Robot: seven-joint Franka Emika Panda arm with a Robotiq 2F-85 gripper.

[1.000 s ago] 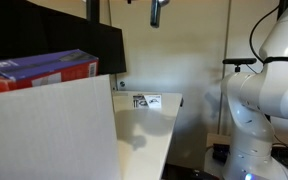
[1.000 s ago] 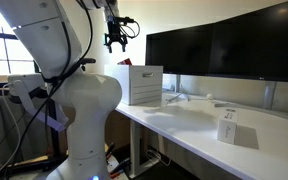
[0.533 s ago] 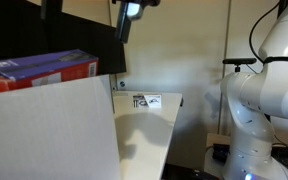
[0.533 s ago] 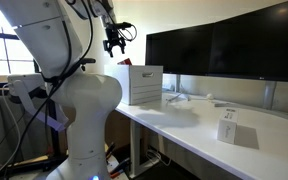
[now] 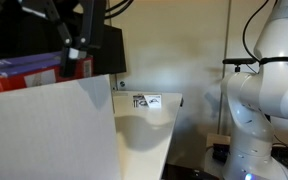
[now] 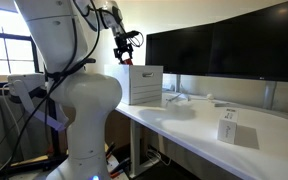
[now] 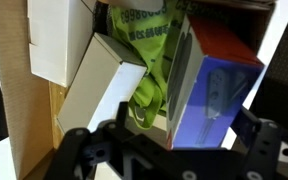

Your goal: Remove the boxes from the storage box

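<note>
Fingers of the black Robotiq gripper (image 7: 174, 160) are standing apart above the large off-white storage box (image 6: 141, 85), left of centre; inside, a red carton with blue-purple face (image 7: 219, 95) is leaning beside a plain whitish carton (image 7: 96, 95), seemingly against green plastic (image 7: 152, 75).

Three boxes (image 7: 99, 90) in one storage box (image 6: 139, 84); one green bag (image 7: 149, 65).
</note>
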